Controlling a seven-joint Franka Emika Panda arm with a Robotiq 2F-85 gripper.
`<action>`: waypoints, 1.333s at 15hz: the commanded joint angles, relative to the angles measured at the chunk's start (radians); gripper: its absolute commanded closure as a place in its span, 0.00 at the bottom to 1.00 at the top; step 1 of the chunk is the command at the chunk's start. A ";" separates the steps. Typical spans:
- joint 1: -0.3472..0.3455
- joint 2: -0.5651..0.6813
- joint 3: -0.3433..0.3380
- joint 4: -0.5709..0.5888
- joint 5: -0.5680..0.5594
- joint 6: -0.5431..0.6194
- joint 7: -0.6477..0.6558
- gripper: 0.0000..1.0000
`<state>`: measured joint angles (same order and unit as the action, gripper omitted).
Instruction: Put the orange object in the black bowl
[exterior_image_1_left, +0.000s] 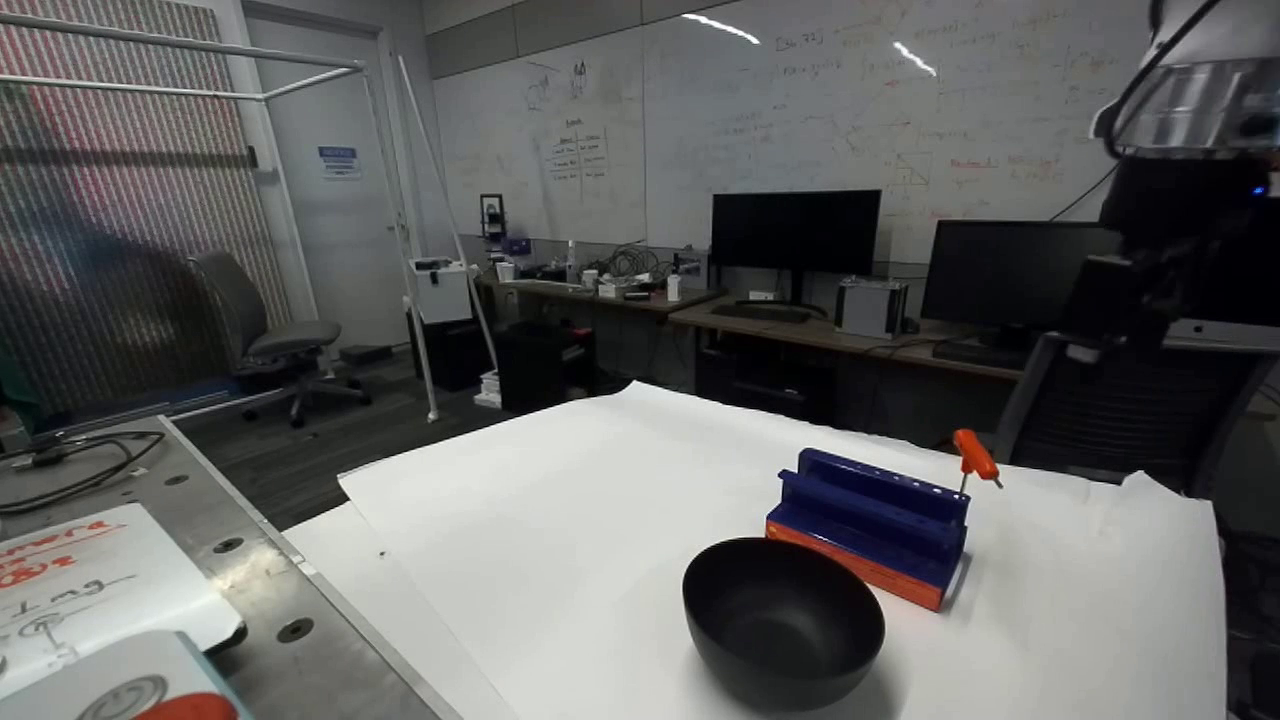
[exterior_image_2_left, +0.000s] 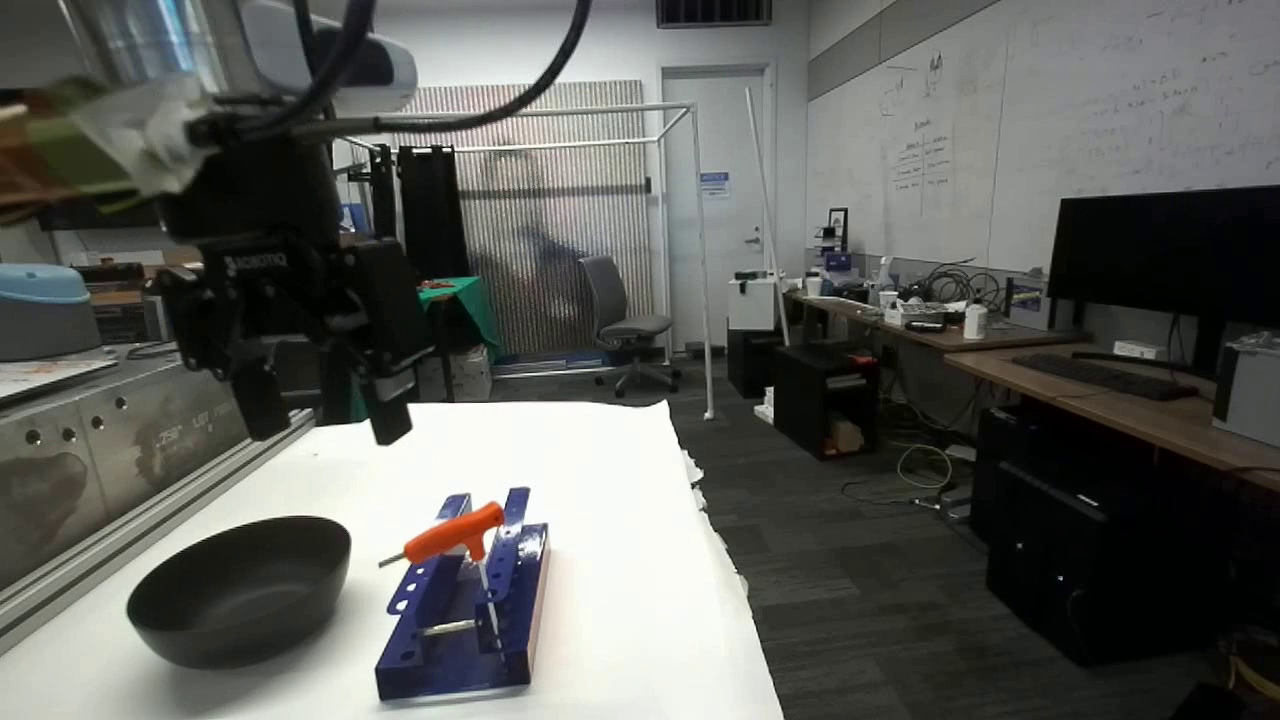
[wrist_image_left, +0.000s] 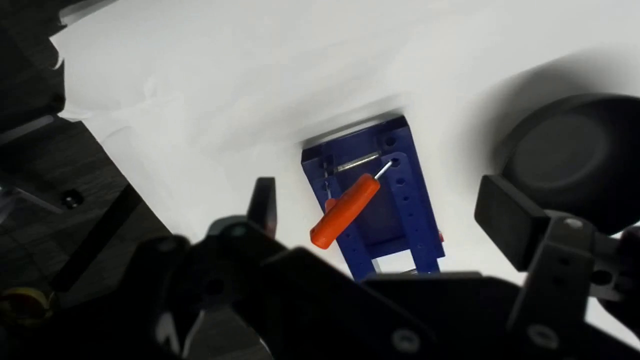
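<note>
The orange object (exterior_image_1_left: 975, 456) is a T-shaped handle on a thin metal stem. It stands in a hole at one end of the blue rack (exterior_image_1_left: 870, 530); it also shows in an exterior view (exterior_image_2_left: 455, 533) and in the wrist view (wrist_image_left: 345, 212). The black bowl (exterior_image_1_left: 780, 615) sits on the table beside the rack, with nothing in it. The bowl is also in an exterior view (exterior_image_2_left: 240, 590) and at the right of the wrist view (wrist_image_left: 560, 150). My gripper (exterior_image_2_left: 325, 412) is open and empty, high above the table. In the wrist view the handle lies between my spread fingers (wrist_image_left: 386, 215).
White paper covers the table (exterior_image_1_left: 560, 520); its edge drops to dark floor (wrist_image_left: 100, 180). A metal bench (exterior_image_1_left: 330, 640) borders one side. The blue rack also shows in an exterior view (exterior_image_2_left: 430, 670), close to the bowl. A dark chair (exterior_image_1_left: 1110, 420) stands behind the table.
</note>
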<state>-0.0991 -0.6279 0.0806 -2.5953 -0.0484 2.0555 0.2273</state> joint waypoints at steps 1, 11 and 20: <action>-0.060 0.236 0.083 0.138 -0.092 0.041 0.231 0.00; -0.008 0.564 0.004 0.296 -0.113 0.029 0.460 0.00; 0.011 0.594 -0.066 0.310 -0.097 0.080 0.465 0.63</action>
<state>-0.1120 -0.0400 0.0388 -2.3072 -0.1582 2.1288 0.6824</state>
